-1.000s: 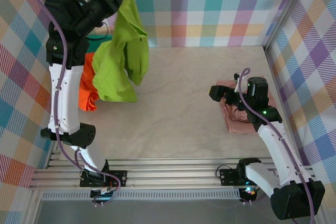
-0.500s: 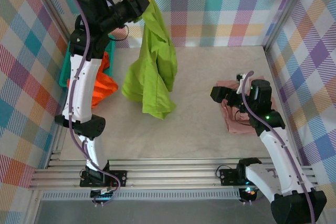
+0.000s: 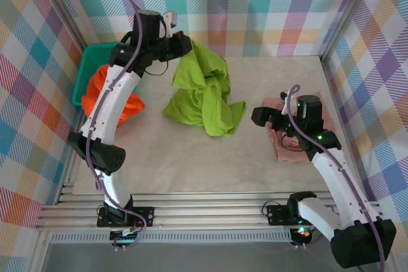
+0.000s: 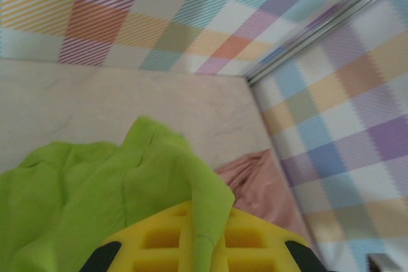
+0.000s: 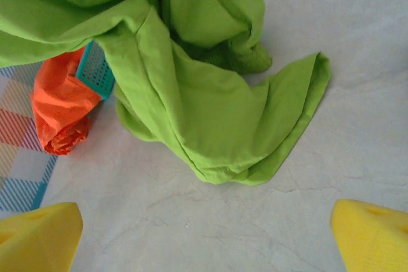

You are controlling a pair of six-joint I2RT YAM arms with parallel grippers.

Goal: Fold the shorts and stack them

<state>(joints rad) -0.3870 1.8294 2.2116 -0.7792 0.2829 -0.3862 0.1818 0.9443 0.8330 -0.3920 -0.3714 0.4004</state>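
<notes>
Near edge: a metal rail carries both arm bases, the left arm's on the left and the right arm's on the right.
Bench: the pale, marbled bench lies bare between the rail and the clothes.
Right tool: the right tool points left at the left edge of the pink shorts. In the right wrist view its yellow fingers stand wide apart with nothing between them.
Pink shorts: the pink shorts lie flat on the right side of the bench, near the right wall and partly under the right arm. The left wrist view shows them beyond the green cloth.
Green shorts: the green shorts sit mid-bench, well apart from the pink pair. Their top is lifted and their lower part is crumpled on the surface.
Left tool: the left tool is at the far side of the bench, clamped on the top of the green shorts. In the left wrist view a fold of green cloth runs between its yellow pads.
Orange shorts: the orange shorts lie bunched at the far left, against the basket and partly hidden by the left arm.
Basket: the teal mesh basket stands in the far left corner.
Wall: a plaid wall closes the far side.
</notes>
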